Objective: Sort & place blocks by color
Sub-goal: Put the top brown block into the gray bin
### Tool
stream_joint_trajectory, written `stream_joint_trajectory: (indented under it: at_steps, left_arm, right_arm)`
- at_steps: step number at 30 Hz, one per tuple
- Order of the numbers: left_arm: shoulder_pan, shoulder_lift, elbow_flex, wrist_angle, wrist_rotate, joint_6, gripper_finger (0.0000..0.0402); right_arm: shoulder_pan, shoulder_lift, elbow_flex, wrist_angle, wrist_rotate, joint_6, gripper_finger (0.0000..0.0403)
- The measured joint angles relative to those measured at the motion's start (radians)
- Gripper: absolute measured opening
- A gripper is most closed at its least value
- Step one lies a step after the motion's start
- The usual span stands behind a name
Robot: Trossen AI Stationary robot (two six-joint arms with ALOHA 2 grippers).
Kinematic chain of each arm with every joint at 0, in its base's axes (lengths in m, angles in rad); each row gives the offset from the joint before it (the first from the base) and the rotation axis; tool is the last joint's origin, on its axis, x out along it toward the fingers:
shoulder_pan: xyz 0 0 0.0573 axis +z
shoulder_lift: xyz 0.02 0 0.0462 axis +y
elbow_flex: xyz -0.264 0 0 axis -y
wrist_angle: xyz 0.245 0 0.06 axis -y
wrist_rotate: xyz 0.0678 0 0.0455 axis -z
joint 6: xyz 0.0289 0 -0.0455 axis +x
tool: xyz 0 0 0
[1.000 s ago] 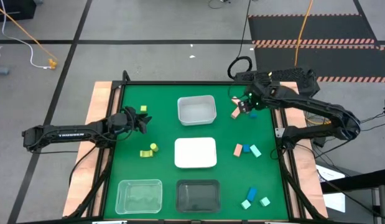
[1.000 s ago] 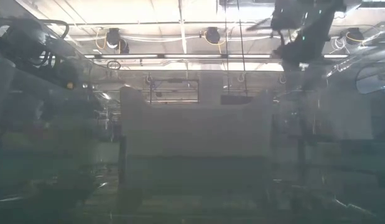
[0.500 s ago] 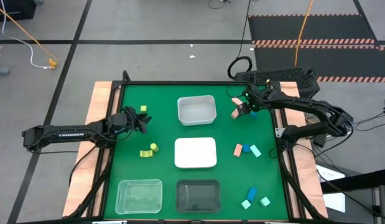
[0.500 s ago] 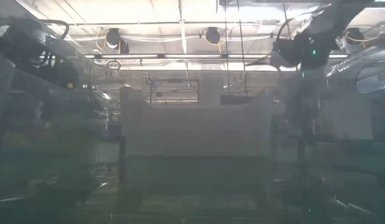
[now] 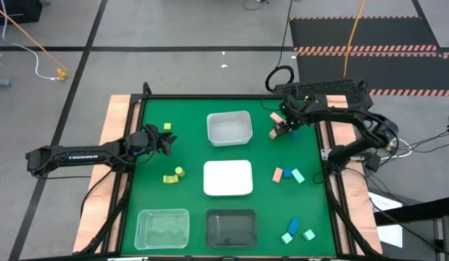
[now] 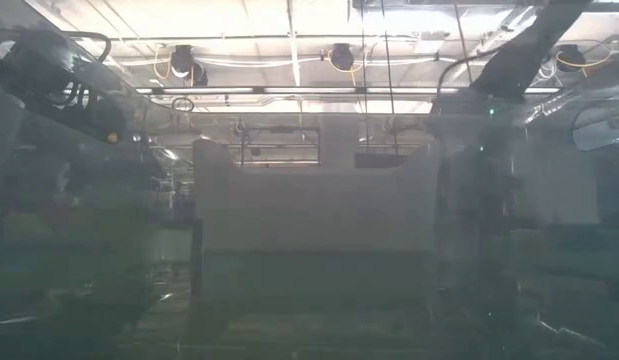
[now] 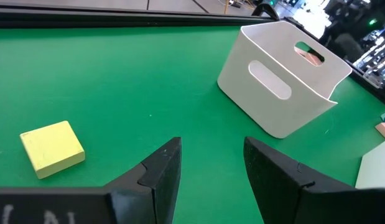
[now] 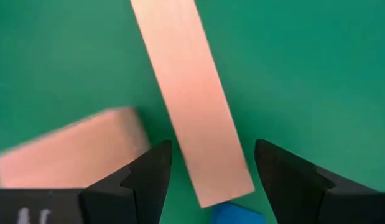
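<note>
My right gripper (image 5: 283,126) (image 8: 211,154) hangs open, pointing steeply down, over the blocks at the table's far right. A long salmon bar (image 8: 191,93) lies flat on the mat between its fingers, untouched. A second salmon block (image 8: 68,152) and a blue block (image 8: 237,214) lie beside it. My left gripper (image 5: 168,138) (image 7: 211,148) waits open at the left, low over the mat. A yellow-green block (image 7: 52,147) lies just beside it.
A white bin (image 5: 229,128) stands far centre and a white tray (image 5: 228,178) mid-table. A clear tray (image 5: 162,228) and a black tray (image 5: 231,228) stand at the near edge. Loose blocks lie at left (image 5: 171,176), right (image 5: 288,175) and near right (image 5: 297,230).
My right gripper has come down from high above the table toward the salmon blocks at the far right, drifting a little toward the table's left and rolling its wrist. No block has moved.
</note>
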Motion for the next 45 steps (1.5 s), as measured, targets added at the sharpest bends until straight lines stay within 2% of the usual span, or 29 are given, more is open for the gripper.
stream_joint_trajectory:
  at_steps: [6, 13, 18, 23, 28, 35, 41, 45]
  left_arm:
    - [0.000, 0.000, 0.000, 0.000, 0.000, -0.001, 0.0175]
    - [0.000, 0.000, 0.000, 0.000, 0.000, -0.001, 0.0175]
    - [0.000, 0.000, 0.000, 0.000, 0.000, -0.001, 0.0175]
    - [0.000, 0.000, 0.000, 0.000, 0.000, -0.001, 0.0175]
    - [0.000, 0.000, 0.000, 0.000, 0.000, -0.001, 0.0175]
    - [0.000, 0.000, 0.000, 0.000, 0.000, 0.000, 0.0175]
    - [0.000, 0.000, 0.000, 0.000, 0.000, 0.001, 0.0175]
    - [0.000, 0.000, 0.000, 0.000, 0.000, 0.001, 0.0175]
  right_arm:
    - [0.000, 0.061, 0.004, 0.016, -0.001, -0.008, 0.0203]
    - [0.001, 0.054, 0.003, 0.025, -0.002, -0.008, 0.0111]
    - [0.001, 0.049, 0.002, 0.028, 0.001, 0.036, 0.0111]
    - [0.000, -0.035, -0.006, 0.045, 0.005, 0.111, 0.0111]
    - [0.004, -0.188, -0.002, 0.167, 0.008, 0.177, 0.0111]
    - [0.077, -0.375, -0.002, 0.491, -0.006, 0.141, 0.0111]
    - [0.185, -0.427, -0.001, 0.831, -0.095, 0.123, 0.0111]
    - [0.247, -0.429, 0.000, 0.999, -0.105, 0.108, 0.0111]
